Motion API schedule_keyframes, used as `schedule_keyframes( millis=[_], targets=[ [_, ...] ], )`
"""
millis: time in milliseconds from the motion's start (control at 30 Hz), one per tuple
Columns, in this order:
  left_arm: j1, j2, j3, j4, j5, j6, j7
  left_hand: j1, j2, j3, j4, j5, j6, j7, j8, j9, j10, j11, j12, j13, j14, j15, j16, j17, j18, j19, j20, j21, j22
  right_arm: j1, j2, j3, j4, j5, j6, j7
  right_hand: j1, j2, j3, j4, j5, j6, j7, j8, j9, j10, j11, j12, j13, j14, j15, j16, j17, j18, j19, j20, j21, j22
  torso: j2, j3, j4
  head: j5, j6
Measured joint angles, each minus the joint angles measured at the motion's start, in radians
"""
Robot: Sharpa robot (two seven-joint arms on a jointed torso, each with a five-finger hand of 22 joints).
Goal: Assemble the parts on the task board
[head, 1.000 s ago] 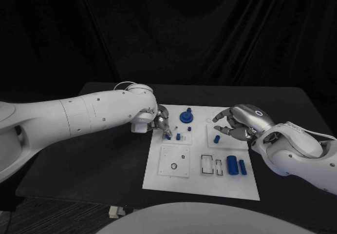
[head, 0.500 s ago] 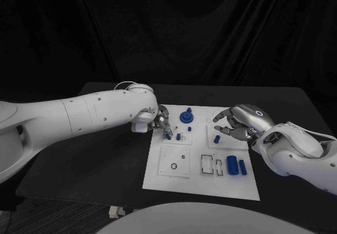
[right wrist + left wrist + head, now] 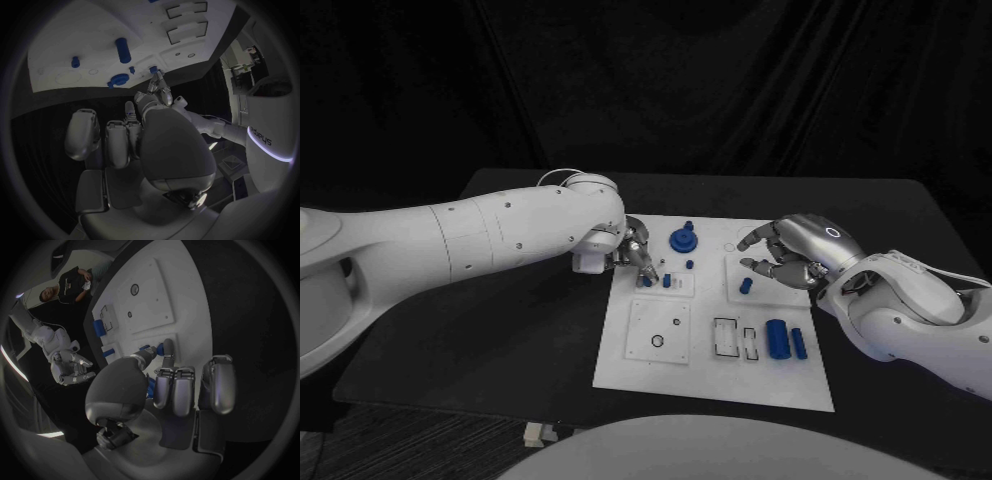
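Note:
The white task board (image 3: 711,375) lies mid-table. My left hand (image 3: 630,254) hangs over its left part and pinches a small blue peg (image 3: 643,281) between thumb and a fingertip, low on the board; the left wrist view shows the same peg (image 3: 159,348) in the fingertips. Beside it stand two more small pegs (image 3: 666,280) and a blue knob (image 3: 682,240). My right hand (image 3: 788,255) hovers over the board's right side with fingers curled and nothing seen in them, just above a short blue peg (image 3: 746,286). The right wrist view shows the board (image 3: 94,45) with a blue cylinder (image 3: 123,50).
Two blue cylinders (image 3: 775,340) lie side by side on the board's near right, beside rectangular slots (image 3: 727,338). A plate with a round hole (image 3: 656,342) sits at the near left. The black table (image 3: 516,350) extends around the board.
My left arm has edged slightly towards the board with the peg still in its fingertips. The right hand has not moved.

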Motion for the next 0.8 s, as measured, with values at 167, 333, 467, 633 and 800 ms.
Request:
schedule_keyframes(
  millis=[167, 333, 467, 633, 800],
  targets=[
    [0.0, 0.002, 0.0, -0.003, -0.001, 0.003, -0.001, -0.012, 0.004, -0.024, 0.018, -0.044, 0.002, -0.002, 0.0, -0.003, 0.0, 0.0, 0.0, 0.0, 0.0, 0.0, 0.0, 0.0, 0.0, 0.0, 0.0, 0.0, 0.0, 0.0, 0.0, 0.0, 0.0, 0.0, 0.0, 0.0, 0.0, 0.0, 0.0, 0.0, 0.0, 0.0, 0.0, 0.0, 0.0, 0.0, 0.0, 0.0, 0.0, 0.0, 0.0, 0.0, 0.0, 0.0, 0.0, 0.0, 0.0, 0.0, 0.0, 0.0, 0.0001, 0.0, 0.0],
    [-0.001, 0.003, 0.0, -0.004, -0.001, 0.008, -0.002, -0.032, 0.01, -0.051, 0.043, -0.09, 0.005, -0.005, 0.0, -0.009, 0.0, 0.0, 0.0, 0.0, 0.0, 0.0, 0.0, 0.0, 0.0, 0.0, 0.0, 0.0, 0.0, 0.0, 0.0, 0.0, 0.0, 0.0, 0.0, 0.0, 0.0, 0.0, 0.0, 0.0, 0.0, 0.0, 0.0, 0.0, 0.0, 0.0, 0.0, 0.0, 0.0, 0.0, 0.0, 0.0, 0.0, 0.0, 0.0, 0.0, 0.0, 0.0, 0.0, 0.0, 0.0002, -0.001, 0.0],
    [-0.002, 0.004, -0.001, -0.005, -0.003, 0.012, -0.002, -0.041, 0.017, -0.06, 0.052, -0.093, 0.005, -0.005, -0.001, -0.011, 0.0, 0.0, 0.0, 0.0, 0.0, 0.0, 0.0, 0.0, 0.0, 0.0, 0.0, -0.004, 0.0, 0.0, 0.001, 0.0, 0.0, 0.0, 0.0, 0.0, 0.0, 0.0, 0.0, 0.0, 0.0, 0.0, 0.0, 0.0, 0.0, 0.0, 0.0, 0.002, 0.0, 0.0, 0.0, 0.0, 0.0, 0.0, 0.0, 0.0, 0.0, 0.001, 0.0, 0.0, 0.0002, 0.0, 0.0],
    [-0.003, 0.004, 0.0, -0.005, -0.013, 0.016, -0.002, -0.06, 0.02, -0.081, 0.072, -0.106, 0.001, -0.001, -0.004, -0.013, 0.0, 0.0, 0.0, 0.0, 0.0, 0.0, 0.0, 0.0, 0.0, 0.0, 0.0, -0.004, 0.0, 0.0, 0.002, 0.0, -0.001, 0.0, 0.0, 0.0, 0.0, 0.0, 0.0, 0.0, 0.0, 0.0, 0.0, 0.0, 0.0, 0.0, 0.0, 0.003, 0.0, 0.0, 0.0, 0.0, 0.0, 0.0, 0.0, 0.0, 0.0, 0.001, 0.0, 0.0002, 0.0001, 0.002, 0.0],
    [-0.003, 0.003, 0.001, -0.003, -0.025, 0.019, -0.001, -0.093, 0.006, -0.13, 0.1, -0.138, -0.001, 0.008, -0.004, -0.011, 0.0, 0.007, 0.0, 0.0, 0.004, 0.004, 0.0, 0.0, 0.001, -0.004, 0.003, -0.009, 0.0, 0.0, 0.003, 0.0, -0.002, 0.0, 0.0, 0.0, 0.0, 0.0, 0.0, 0.0, 0.0, 0.0, 0.0, 0.0, 0.0, 0.0, 0.0, 0.003, 0.0, 0.0, 0.0, 0.0, 0.0, 0.0, 0.0, 0.0, 0.0, 0.001, 0.0, 0.0002, 0.0, 0.002, 0.0]
  ],
)
